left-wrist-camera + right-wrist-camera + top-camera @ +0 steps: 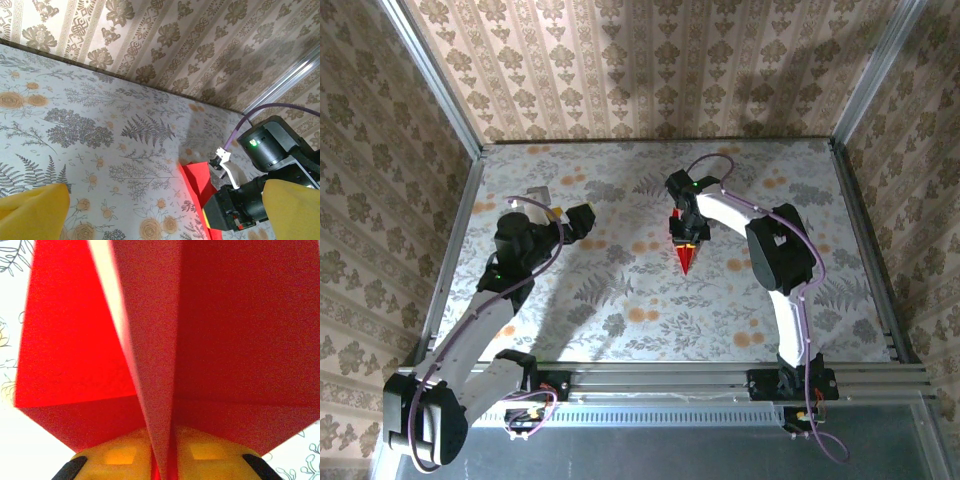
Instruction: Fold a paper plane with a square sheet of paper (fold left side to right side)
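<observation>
**Paper plane.** The paper plane [686, 260] is a narrow red dart located near the middle of the table [620, 300], slightly right of centre. Its pointed tip faces the near edge. Its wide end sits under the right gripper [685, 237]. In the right wrist view the paper plane [225, 330] spreads a flat wing to each side, with a raised centre fold running down between them. Whether the tip rests on the table cannot be determined.

**Right gripper.** The right gripper [162, 462] has its two yellow fingers [120, 457] closed almost together. The centre fold of the plane stands loose between them.

**Right arm.** The arm rises from its base at the near edge to a black elbow [775, 250]. It then reaches left and away, and the wrist turns back down over the plane. A green lamp [693, 183] is lit on the wrist. A purple cable [812, 255] runs along the arm. No marking on it is large enough to read.

**Left gripper.** The left gripper [582, 220] hovers left of centre, well apart from the plane. In its own view the left gripper [160, 212] has its yellow fingers [32, 210] spread wide with nothing between them. The red paper [197, 182] and the right wrist lie ahead of it.

**Left arm.** The arm slopes up from the near left corner to an elbow [515, 240], then bends right.
</observation>
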Motion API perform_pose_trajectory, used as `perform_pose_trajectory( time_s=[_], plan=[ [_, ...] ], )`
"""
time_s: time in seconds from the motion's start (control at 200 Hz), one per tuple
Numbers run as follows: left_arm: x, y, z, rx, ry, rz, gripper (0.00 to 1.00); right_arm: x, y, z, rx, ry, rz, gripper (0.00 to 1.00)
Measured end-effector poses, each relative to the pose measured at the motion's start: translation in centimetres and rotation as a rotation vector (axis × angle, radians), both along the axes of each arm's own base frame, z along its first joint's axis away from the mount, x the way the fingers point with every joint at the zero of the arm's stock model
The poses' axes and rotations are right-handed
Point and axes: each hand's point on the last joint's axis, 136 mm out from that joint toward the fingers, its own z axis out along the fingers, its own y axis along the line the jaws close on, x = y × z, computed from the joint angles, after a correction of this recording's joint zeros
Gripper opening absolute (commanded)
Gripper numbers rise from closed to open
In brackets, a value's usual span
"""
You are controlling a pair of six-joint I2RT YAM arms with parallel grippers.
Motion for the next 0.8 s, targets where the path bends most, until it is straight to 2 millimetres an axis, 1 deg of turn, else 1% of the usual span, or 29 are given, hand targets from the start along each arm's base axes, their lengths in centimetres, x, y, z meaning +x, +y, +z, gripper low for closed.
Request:
perform_pose_trajectory(
  time_s=[0.17, 0.36, 0.625, 0.8],
  plan=[
    [0.0, -0.1, 0.0, -0.001, 0.000, -0.003, 1.00, -0.1, -0.1, -0.6, -0.009, 0.010, 0.000, 0.22],
    [-0.1, -0.1, 0.0, -0.001, 0.000, -0.006, 1.00, 0.0, -0.2, -0.6, -0.014, 0.009, -0.002, 0.29],
    [-0.1, -0.1, 0.0, -0.002, 0.001, -0.006, 1.00, 0.4, -0.6, -0.7, -0.043, -0.025, -0.016, 0.45],
    [-0.1, -0.1, 0.0, -0.001, 0.000, -0.006, 1.00, 0.4, -1.2, -0.7, -0.076, -0.059, -0.038, 0.47]
  ],
)
